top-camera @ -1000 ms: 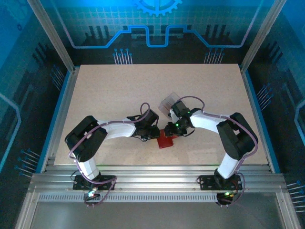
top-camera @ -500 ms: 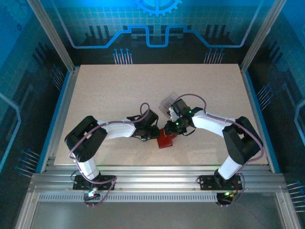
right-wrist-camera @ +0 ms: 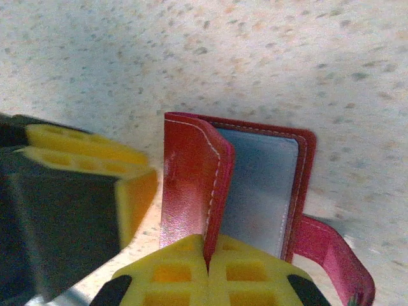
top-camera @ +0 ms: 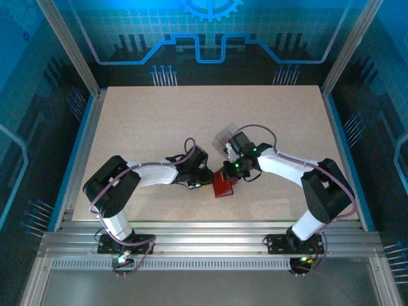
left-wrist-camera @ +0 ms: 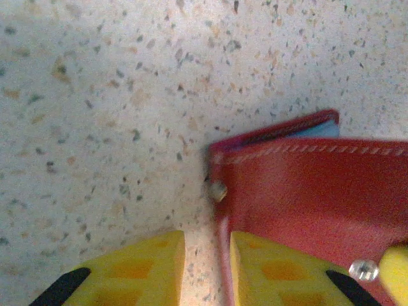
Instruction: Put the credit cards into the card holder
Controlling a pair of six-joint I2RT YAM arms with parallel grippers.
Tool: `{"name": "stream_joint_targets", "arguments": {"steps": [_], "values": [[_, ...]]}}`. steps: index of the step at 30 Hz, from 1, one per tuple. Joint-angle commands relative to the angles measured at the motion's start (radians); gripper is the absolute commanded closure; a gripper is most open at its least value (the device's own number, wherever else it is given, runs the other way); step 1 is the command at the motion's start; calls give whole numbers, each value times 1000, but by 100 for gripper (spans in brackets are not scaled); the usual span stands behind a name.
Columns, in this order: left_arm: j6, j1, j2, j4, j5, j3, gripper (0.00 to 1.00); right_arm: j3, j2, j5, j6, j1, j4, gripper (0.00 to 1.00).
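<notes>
Wallet (top-camera: 223,185) sits low centre overhead, between my claws. Left claw (left-wrist-camera: 207,255), narrowly spread, has the wallet's edge at its gap. Right claw (right-wrist-camera: 208,255) pinches the raised flap, and the grey pocket lies just right of it, running lengthwise away.

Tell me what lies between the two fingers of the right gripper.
The card holder, namely its raised red cover. In the right wrist view, the right gripper is shut on the edge of that cover, and nothing else is between them.
</notes>
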Motion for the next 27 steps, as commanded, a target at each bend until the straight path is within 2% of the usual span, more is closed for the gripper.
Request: {"name": "stream_joint_targets", "arguments": {"steps": [1, 4, 8, 12, 18, 20, 27], "values": [[-23, 32, -76, 17, 67, -39, 71, 43, -55, 180, -8, 21, -123, 100], [-12, 47, -128, -6, 65, -60, 69, 84, -51, 287, -13, 60, -195, 100], [3, 63, -172, -61, 38, -76, 68, 181, 31, 444, -7, 155, -287, 100], [2, 81, -200, -131, -8, -89, 69, 251, 142, 480, 11, 221, -313, 100], [15, 84, -223, -212, -73, -102, 69, 329, 220, 435, 17, 285, -303, 94], [9, 87, -227, -211, -77, -113, 69, 330, 223, 372, 13, 285, -271, 91], [1, 100, -242, -200, -74, -139, 69, 294, 206, 180, -6, 271, -170, 72]]}}
